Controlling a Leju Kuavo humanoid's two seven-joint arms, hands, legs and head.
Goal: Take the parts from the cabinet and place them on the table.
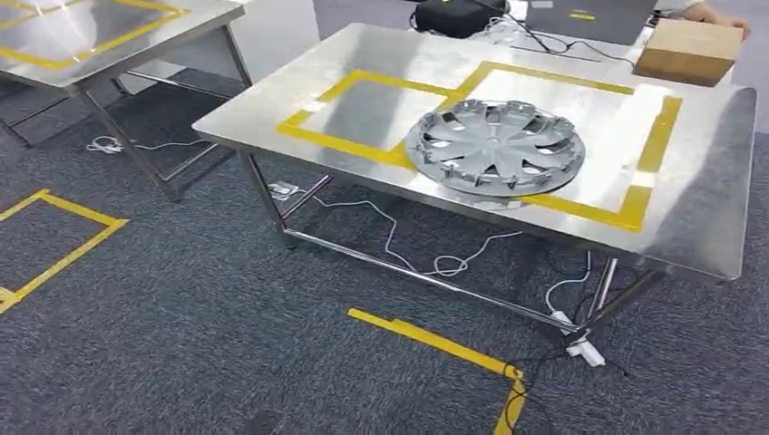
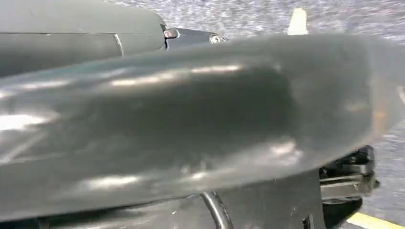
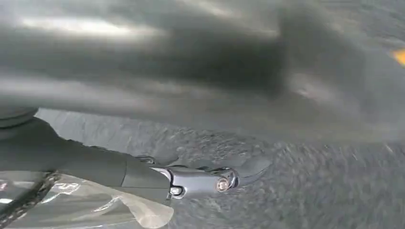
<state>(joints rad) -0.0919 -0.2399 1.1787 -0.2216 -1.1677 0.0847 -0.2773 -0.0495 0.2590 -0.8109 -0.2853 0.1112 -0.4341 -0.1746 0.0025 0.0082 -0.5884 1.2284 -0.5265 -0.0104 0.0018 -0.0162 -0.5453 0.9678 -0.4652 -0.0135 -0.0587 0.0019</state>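
Steel table (image 1: pixel 272 109), centre-right of head view: polished top w/ yellow tape (image 1: pixel 381 152) marking two adjoining rectangles. Second steel table (image 1: pixel 195 23) at upper left, also taped, well apart from the first. Grey carpet floor (image 1: pixel 181 299) w/ yellow tape square (image 1: pixel 68 258) at left and a yellow tape corner (image 1: pixel 435 343) near lower centre.

Task part: silver hubcap (image 1: pixel 494 145), multi-spoke, lying flat on the main table top, mostly in the right-hand taped rectangle; its near edge overlaps the front tape line.

Cardboard box (image 1: pixel 687 52) at far right corner of the table, a person's hand (image 1: pixel 712 16) at its far edge. Laptop (image 1: pixel 588 18) and a black bag (image 1: pixel 458 15) beyond the far edge. White cables (image 1: pixel 399 254) and a power strip (image 1: pixel 580 349) on the floor under the table.

Left hand (image 2: pixel 191 129): large blurred grey shape in left wrist view; finger state — cannot tell. Right hand (image 3: pixel 200 181): thumb tip visible over carpet in right wrist view, clear plastic film (image 3: pixel 95 205) beside it; grasp state — cannot tell.
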